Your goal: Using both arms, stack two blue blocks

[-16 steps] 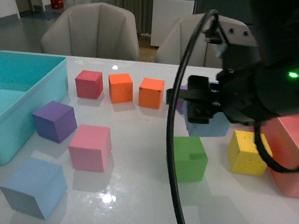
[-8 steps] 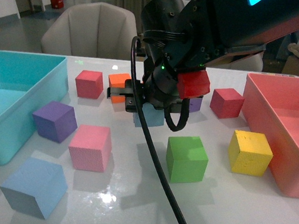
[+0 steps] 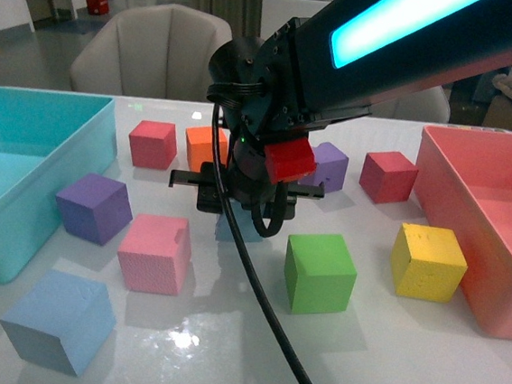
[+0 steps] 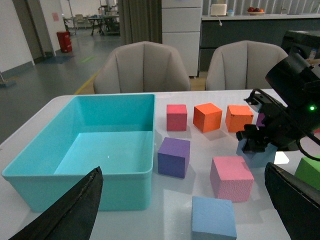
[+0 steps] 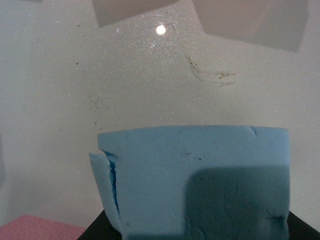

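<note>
One blue block [image 3: 58, 320] lies on the white table at the front left, also seen in the left wrist view [image 4: 214, 217]. The other blue block [image 3: 232, 230] hangs just above the table's middle, with my right gripper [image 3: 242, 195] shut on it; it fills the lower half of the right wrist view [image 5: 200, 180], with a split along one edge. My left gripper [image 4: 185, 205] is open, its black fingers [image 4: 75, 210] spread wide, with the lying blue block between and beyond them. The left arm does not show in the front view.
A turquoise bin [image 3: 18, 214] stands at the left and a pink bin [image 3: 493, 269] at the right. Purple [image 3: 94, 206], pink [image 3: 153, 253], green [image 3: 319, 272], yellow [image 3: 426, 261], red and orange cubes lie around. A black cable [image 3: 262, 320] hangs toward the front edge.
My right arm has swung from the right side to the table's middle, carrying the blue block leftward and lower. The blue block at the front left has not moved.
</note>
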